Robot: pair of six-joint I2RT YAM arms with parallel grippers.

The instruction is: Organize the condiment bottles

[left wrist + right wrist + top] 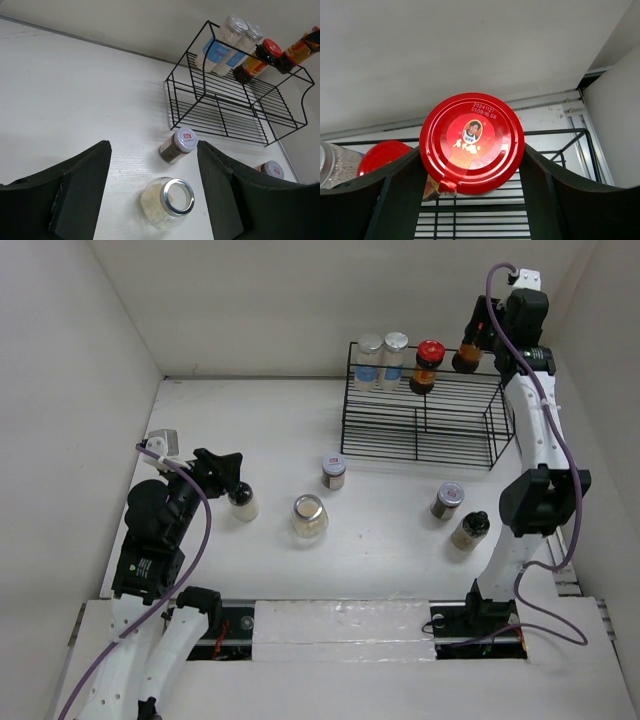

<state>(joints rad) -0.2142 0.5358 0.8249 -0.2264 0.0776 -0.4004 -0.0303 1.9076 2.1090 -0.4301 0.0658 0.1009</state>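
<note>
Right gripper [470, 340] first: in the top view you are seeing it clamping a red-capped dark brown glass bottle [466, 355] at the right end of the black wire rack [420, 435], at upper-shelf level. The bottle is lining up with a second red-capped dark jar [429, 365] and two blue-labelled clear jars [369, 362], so that end slot looks like the natural gap in the row. Your left gripper [230, 475] is hanging still and empty, high above the white table, where a black-capped white bottle [243, 504] is standing. A silver-lidded glass spice jar [334, 472] and three other small jars are standing loose between the arms.

In the left wrist view, the fingers [80, 195] are standing wide apart with nothing between them. The spice jar [178, 146] and a squat clear jar of pale contents [167, 202] are sitting farther ahead, apart from the pads. The white bottle is not showing here.

In the right wrist view, both fingers [395, 195] are pressing the sides of the red cap [471, 142]. Holding it by the cap is likely keeping the bottle upright over the wires. You cannot tell whether its base is resting on the shelf.
</note>
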